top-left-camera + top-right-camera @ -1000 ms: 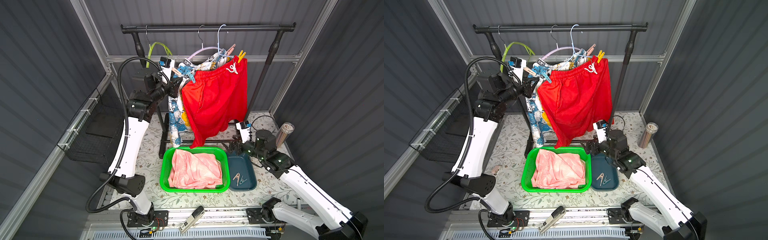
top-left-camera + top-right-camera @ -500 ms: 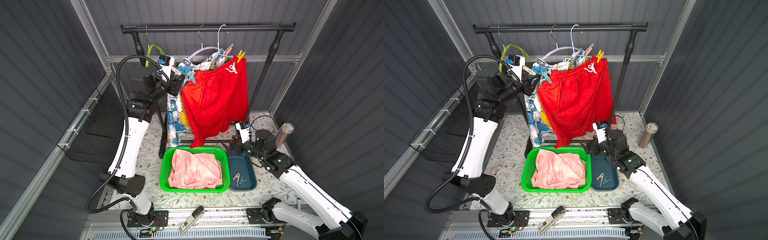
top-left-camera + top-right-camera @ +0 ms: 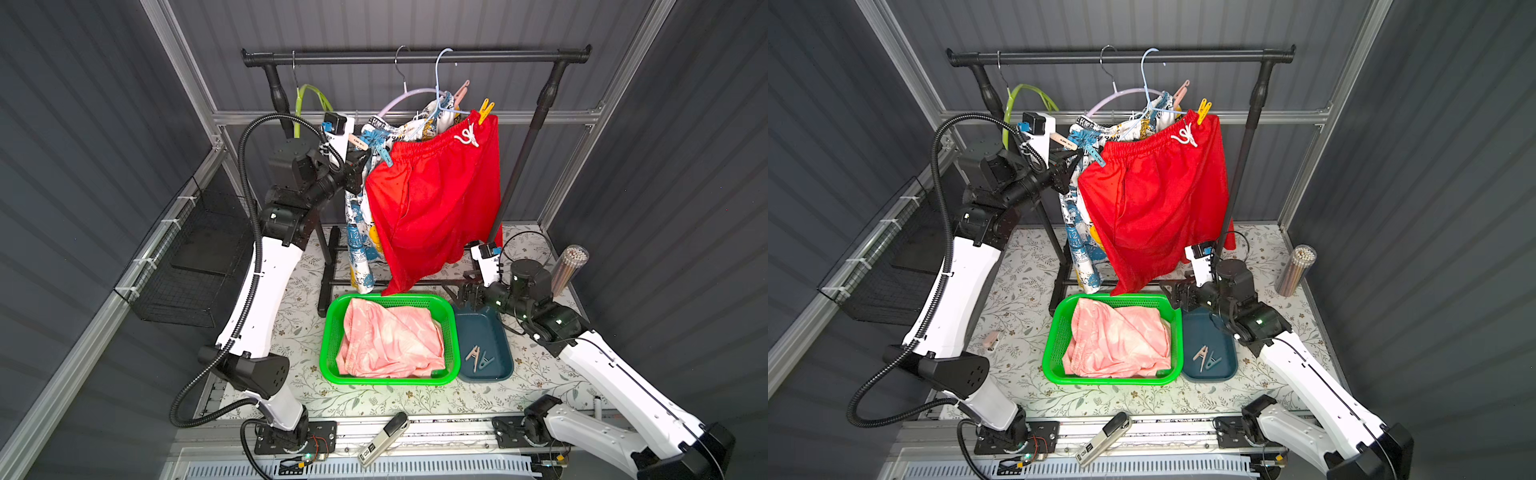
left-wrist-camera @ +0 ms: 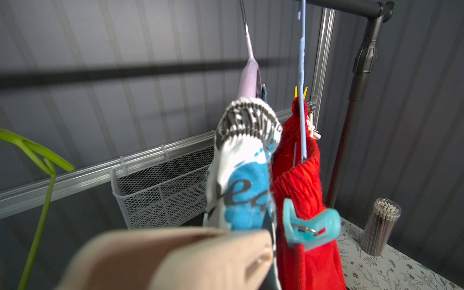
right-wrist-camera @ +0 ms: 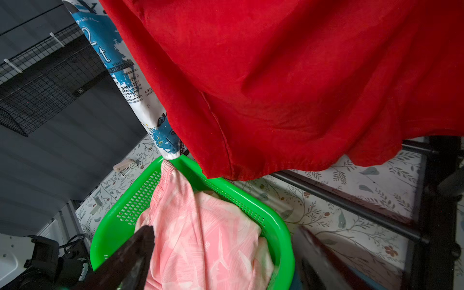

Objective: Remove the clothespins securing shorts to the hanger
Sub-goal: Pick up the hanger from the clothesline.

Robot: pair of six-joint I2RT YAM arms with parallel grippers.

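One grey, oblong handheld device [image 3: 384, 436] lies nearest you, on the metal frame at the table's front edge.

Next, on the floral table cover [image 3: 299, 328]: a green basket [image 3: 328, 332], perforated plastic with rounded corners, holding the pink shorts [image 3: 390, 343], soft, mottled and crumpled. Just beside it is a dark blue tray [image 3: 482, 328], smooth plastic, with a loose beige peg [image 3: 471, 353] and a loose blue peg [image 3: 484, 364] lying against each other.

Your right gripper [image 3: 466, 293] hovers at the far corner where basket and tray meet. Its dark fingers [image 5: 135, 251] are spread wide, with nothing between them.

Farther back, on the black rail [image 3: 415, 56]: the red shorts [image 3: 436, 199], plain matte cloth with a gathered waistband and white drawstring, on a thin light blue hanger [image 4: 301, 75]. A light blue peg [image 4: 311, 227] pinches the waistband's left corner, a yellow peg [image 3: 485, 112] its right corner. These shorts hang in front of the printed shorts [image 3: 358, 232], white with blue and yellow print, and cover most of them. The red hem drops nearly to the basket's far rim. The printed pair hangs on a lilac hanger [image 4: 248, 77], with a pink peg [image 3: 461, 91] at its upper right end and a beige peg [image 3: 357, 142] at its left end.

Your left gripper [image 3: 365, 160] hangs just under that beige peg. In the left wrist view the peg's blurred body fills the foreground and hides the fingers, so you cannot tell how far they are closed or whether they grip it.

To the sides: a black wire basket [image 3: 195, 270] on the left wall, a green hanger [image 4: 32, 148] on the rail, and a clear cylinder of pale sticks [image 3: 569, 266] at the right.
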